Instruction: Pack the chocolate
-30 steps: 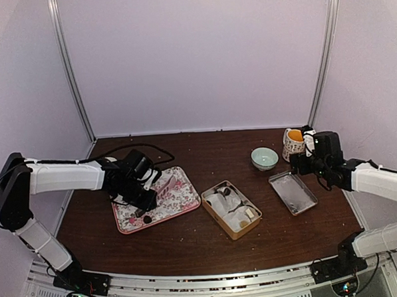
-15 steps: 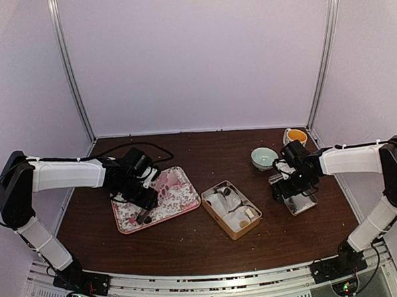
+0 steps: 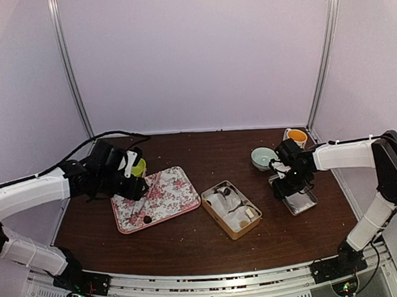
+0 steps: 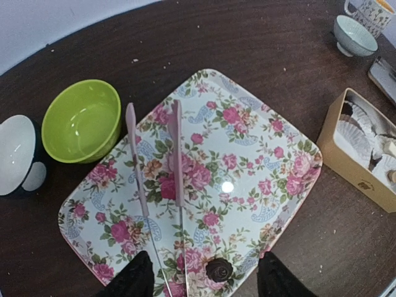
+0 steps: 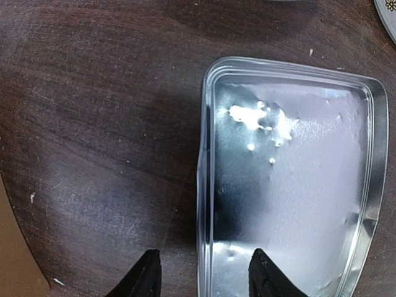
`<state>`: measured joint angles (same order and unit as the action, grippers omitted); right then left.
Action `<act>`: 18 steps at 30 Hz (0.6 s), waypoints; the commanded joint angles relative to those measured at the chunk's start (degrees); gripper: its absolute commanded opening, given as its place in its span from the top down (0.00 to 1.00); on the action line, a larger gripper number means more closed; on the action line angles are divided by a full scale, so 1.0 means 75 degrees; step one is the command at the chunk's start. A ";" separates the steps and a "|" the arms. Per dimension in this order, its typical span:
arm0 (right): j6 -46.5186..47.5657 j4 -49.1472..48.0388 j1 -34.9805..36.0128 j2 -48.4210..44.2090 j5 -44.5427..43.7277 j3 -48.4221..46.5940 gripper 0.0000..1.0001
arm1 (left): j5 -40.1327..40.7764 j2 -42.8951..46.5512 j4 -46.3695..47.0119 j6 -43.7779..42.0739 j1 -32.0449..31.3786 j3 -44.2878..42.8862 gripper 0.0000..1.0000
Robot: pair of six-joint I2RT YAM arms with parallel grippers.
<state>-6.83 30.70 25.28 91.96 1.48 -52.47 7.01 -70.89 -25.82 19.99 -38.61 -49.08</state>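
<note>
One dark brown chocolate (image 4: 218,269) lies at the near edge of the floral tray (image 4: 272,154), also seen from above as chocolate (image 3: 147,219) on the tray (image 3: 178,197). My left gripper (image 4: 204,283) hovers above it, open, fingertips wide on either side and holding nothing. Pink tongs (image 4: 176,154) lie loose on the tray. The cardboard box (image 3: 232,210) with white paper cups stands mid-table. My right gripper (image 5: 204,275) is open, its fingers straddling the left rim of the metal tin (image 5: 297,185) without touching it.
A green bowl (image 4: 81,120) sits beside the tray's far left corner, with a white-and-dark bowl (image 4: 17,154) left of it. A teal bowl (image 3: 264,158) and a mug (image 3: 295,139) stand behind the tin (image 3: 300,200). Side walls close in both edges.
My left arm has pulled back left and up off the tray, jaws opening, and the tongs now lie free. My right arm swung from the mug to the tin, jaws narrowing.
</note>
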 commanded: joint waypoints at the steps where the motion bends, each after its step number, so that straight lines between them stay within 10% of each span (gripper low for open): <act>1: -0.0053 0.0176 0.0072 0.0203 -0.0147 -0.0271 0.52 | 0.0199 0.1422 0.1456 0.0078 0.0020 0.1013 0.40; 18: 0.0157 0.1130 0.0102 0.1048 -0.0290 -0.1226 0.72 | 0.0312 0.3939 0.2552 -0.0134 0.0027 0.2408 0.38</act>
<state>-6.17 35.99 25.67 98.00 0.99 -59.00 8.38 -43.88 -11.14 19.29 -38.61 -32.77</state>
